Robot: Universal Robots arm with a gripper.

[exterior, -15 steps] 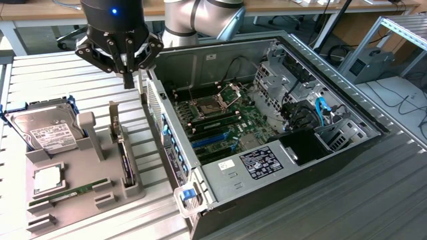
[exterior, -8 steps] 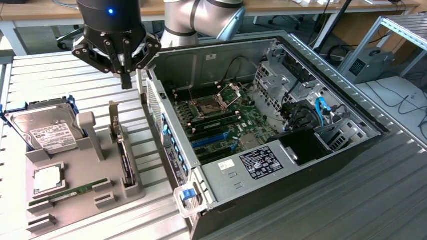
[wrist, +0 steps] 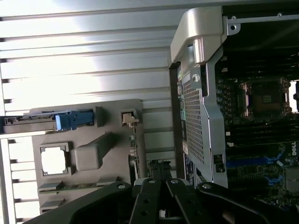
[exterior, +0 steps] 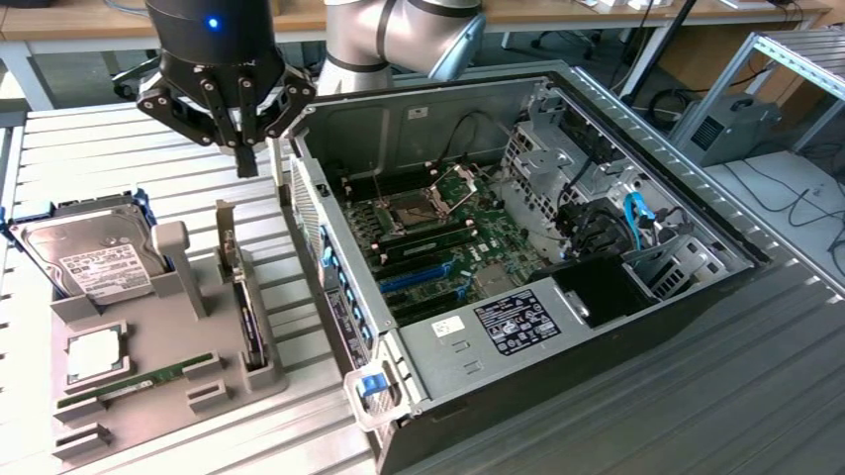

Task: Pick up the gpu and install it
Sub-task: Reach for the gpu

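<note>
The gpu (exterior: 244,297) stands on edge in a slot of the grey holder tray (exterior: 198,341), a thin dark card with its metal bracket at the far end. My gripper (exterior: 247,158) hangs above that far end, apart from the card, fingers pressed together and holding nothing. In the wrist view the shut fingers (wrist: 159,175) show to the right of the card's thin edge (wrist: 134,151). To the exterior view's right lies the open computer case (exterior: 396,346), showing its motherboard with blue expansion slots (exterior: 422,280).
A silver hard drive (exterior: 82,259) in blue rails stands at the tray's far left. A CPU (exterior: 95,354) and a green RAM stick (exterior: 133,381) lie nearer the front. The case's rear wall (exterior: 324,262) rises right beside the tray. Everything rests on a slatted metal table (exterior: 106,148).
</note>
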